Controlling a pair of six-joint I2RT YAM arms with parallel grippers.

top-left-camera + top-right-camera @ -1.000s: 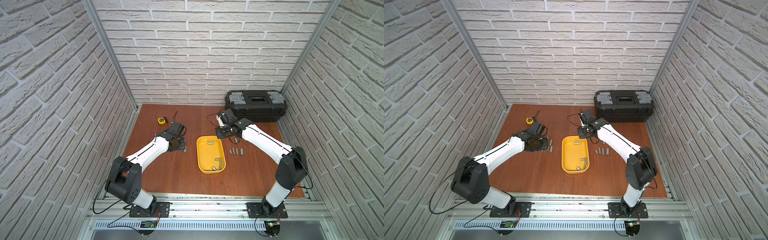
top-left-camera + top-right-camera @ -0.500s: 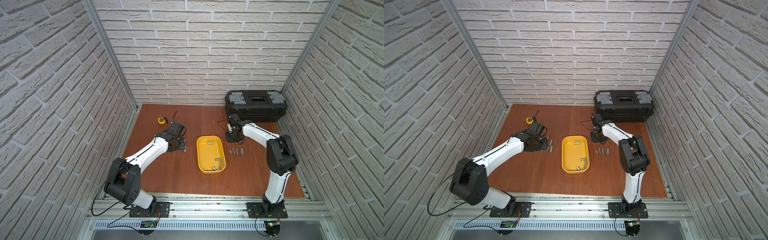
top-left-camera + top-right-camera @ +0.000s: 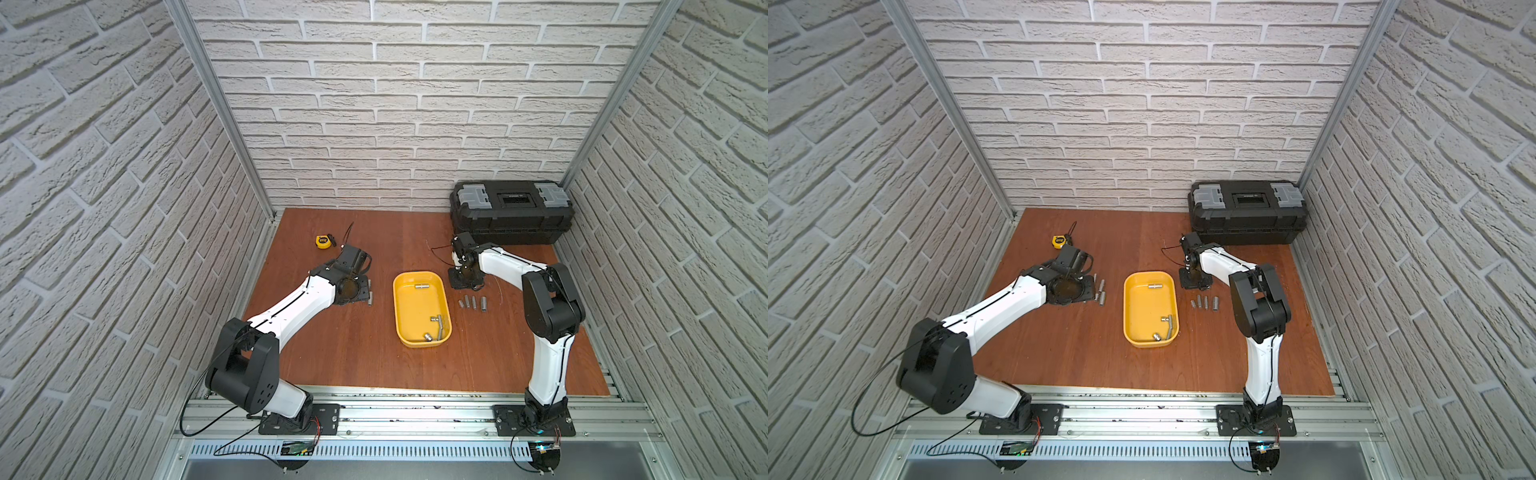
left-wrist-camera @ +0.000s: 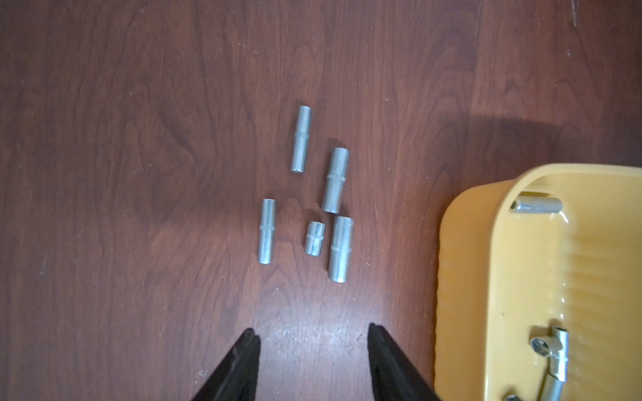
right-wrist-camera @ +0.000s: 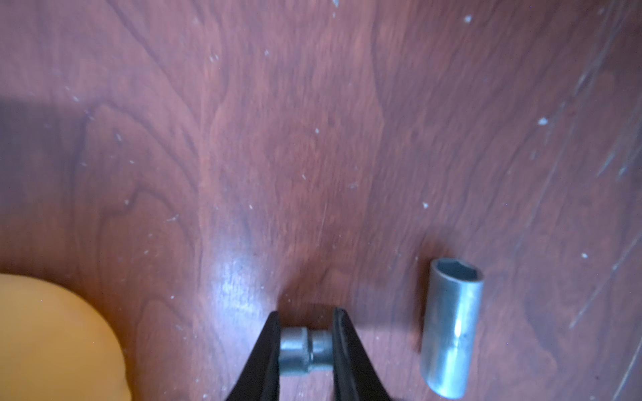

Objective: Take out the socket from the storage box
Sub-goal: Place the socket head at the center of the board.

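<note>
Jaws of the right gripper (image 5: 306,321) pinch a small socket (image 5: 304,350) by its ends in the right wrist view, close above the wooden table (image 5: 312,139). Left wrist view: the left gripper (image 4: 312,331) has its jaws half open, holding nothing, with five sockets (image 4: 335,180) ahead. Both top views: the right gripper has swung off the yellow storage box (image 3: 415,316) (image 3: 1148,311) to the table beside it, so this socket is out. Only the wrist view shows it held.

Robot lab cell, brick-pattern wall panels (image 3: 395,104), left arm (image 3: 291,307) and right arm (image 3: 548,365) bolted to aluminium rail (image 3: 415,412), black toolbox (image 3: 511,218)
</note>
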